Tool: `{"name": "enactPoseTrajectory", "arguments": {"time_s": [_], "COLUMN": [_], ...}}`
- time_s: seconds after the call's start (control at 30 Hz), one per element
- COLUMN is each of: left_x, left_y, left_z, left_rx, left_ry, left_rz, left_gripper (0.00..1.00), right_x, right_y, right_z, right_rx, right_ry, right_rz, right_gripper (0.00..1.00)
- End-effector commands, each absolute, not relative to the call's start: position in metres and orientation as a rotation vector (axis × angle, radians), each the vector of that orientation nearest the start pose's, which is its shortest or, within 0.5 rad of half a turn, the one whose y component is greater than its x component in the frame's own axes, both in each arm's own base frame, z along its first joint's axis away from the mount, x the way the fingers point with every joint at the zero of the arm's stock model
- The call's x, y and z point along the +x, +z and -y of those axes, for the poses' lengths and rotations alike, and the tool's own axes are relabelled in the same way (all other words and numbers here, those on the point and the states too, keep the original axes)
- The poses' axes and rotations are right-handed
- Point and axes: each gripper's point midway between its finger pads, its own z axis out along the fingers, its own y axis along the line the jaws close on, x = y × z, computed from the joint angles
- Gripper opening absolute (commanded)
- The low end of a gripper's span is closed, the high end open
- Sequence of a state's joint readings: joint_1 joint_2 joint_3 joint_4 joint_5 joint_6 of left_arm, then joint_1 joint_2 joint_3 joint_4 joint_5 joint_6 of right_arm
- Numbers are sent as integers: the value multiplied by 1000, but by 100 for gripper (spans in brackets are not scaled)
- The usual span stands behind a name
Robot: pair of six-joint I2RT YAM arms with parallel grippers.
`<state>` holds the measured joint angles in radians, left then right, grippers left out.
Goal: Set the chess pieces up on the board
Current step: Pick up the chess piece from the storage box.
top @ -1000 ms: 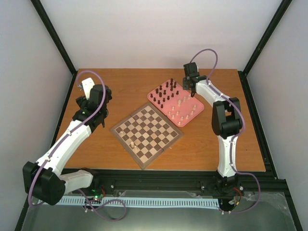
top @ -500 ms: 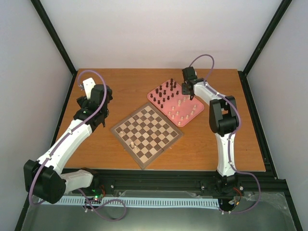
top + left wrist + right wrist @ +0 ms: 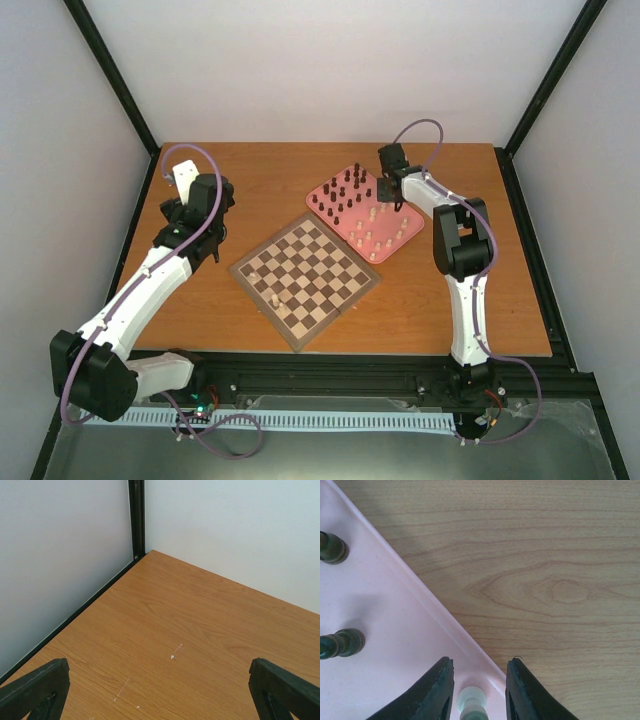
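Note:
The checkered board [image 3: 305, 270] lies mid-table with cream pieces [image 3: 275, 299] on its near-left part. The other chess pieces, dark [image 3: 342, 196] and cream [image 3: 378, 228], stand on a pink tray [image 3: 408, 232]. My right gripper [image 3: 390, 192] is low over the tray's far right edge. In the right wrist view it [image 3: 477, 680] is open, with its jaws on either side of a cream piece [image 3: 472, 705], and gaps show on both sides. Two dark pieces [image 3: 331, 547] stand to its left. My left gripper [image 3: 190, 208] is wide open and empty [image 3: 160, 700], left of the board.
The tray's rim [image 3: 420, 600] runs diagonally under my right gripper, with bare wood to its right. The left wrist view shows bare tabletop [image 3: 190, 630], the far left corner post [image 3: 136, 515] and the white walls.
My right gripper has moved slightly left and down toward the tray's far right edge. The left arm has barely moved.

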<state>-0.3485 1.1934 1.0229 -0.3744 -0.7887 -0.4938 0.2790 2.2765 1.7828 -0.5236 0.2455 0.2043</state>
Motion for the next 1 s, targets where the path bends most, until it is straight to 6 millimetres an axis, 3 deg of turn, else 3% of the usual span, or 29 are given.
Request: {"name": "enactPoseTrajectory", "arguments": {"time_s": [0.0, 0.27, 0.57, 0.77, 0.97], "left_x": [366, 370, 371, 370, 370], "left_y": [292, 289, 289, 290, 290], "left_z": [2, 3, 3, 2, 3], "left_rx": [-595, -593, -594, -596, -594], "left_ry": [263, 271, 273, 277, 274], "left_rz": [-1831, -1841, -1840, -1839, -1841], "left_gripper": [100, 100, 100, 100, 100], "right_x": [549, 544, 546, 548, 544], "right_y": [39, 33, 34, 63, 113], "right_z": [-110, -111, -109, -103, -111], "right_rx": [13, 15, 22, 53, 38], "right_ry": [-134, -110, -132, -151, -57], "right_rz": [-2564, -2573, -2571, -2509, -2387], "right_gripper": [31, 28, 11, 3, 3]}}
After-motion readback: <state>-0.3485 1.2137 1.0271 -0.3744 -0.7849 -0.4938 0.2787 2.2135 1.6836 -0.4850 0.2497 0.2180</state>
